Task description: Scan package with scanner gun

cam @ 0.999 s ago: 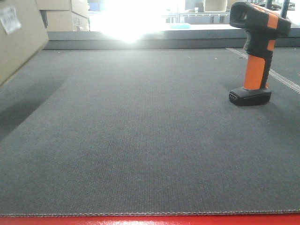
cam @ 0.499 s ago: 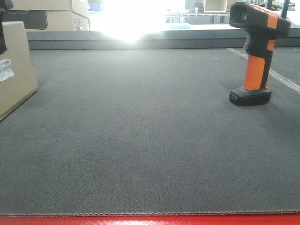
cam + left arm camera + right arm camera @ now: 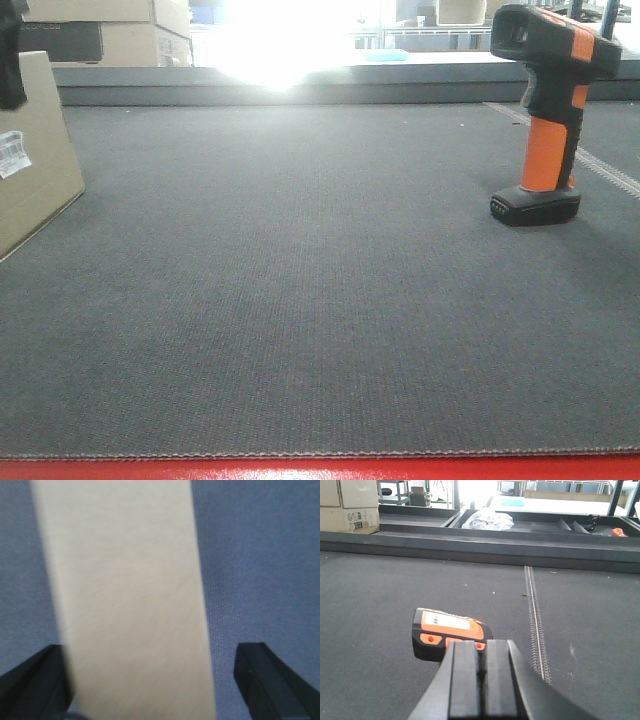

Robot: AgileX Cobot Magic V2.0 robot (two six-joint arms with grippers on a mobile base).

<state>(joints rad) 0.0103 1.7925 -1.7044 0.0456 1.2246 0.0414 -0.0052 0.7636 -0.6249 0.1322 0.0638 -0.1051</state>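
Package (image 3: pixel 35 165) set on table (image 3: pixel 300 300) at far left, sticker (image 3: pixel 12 153) turned toward centre; left hand (image 3: pixel 150 685) spread wide astride it. Scanner gun (image 3: pixel 548 110) upright at right, ungrasped; right hand (image 3: pixel 479 680) pressed closed above it. Scan judged outstanding.

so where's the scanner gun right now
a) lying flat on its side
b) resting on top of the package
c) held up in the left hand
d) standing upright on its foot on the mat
d: in the front view the scanner gun stands upright on its flat black foot on the grey mat, far from the package.
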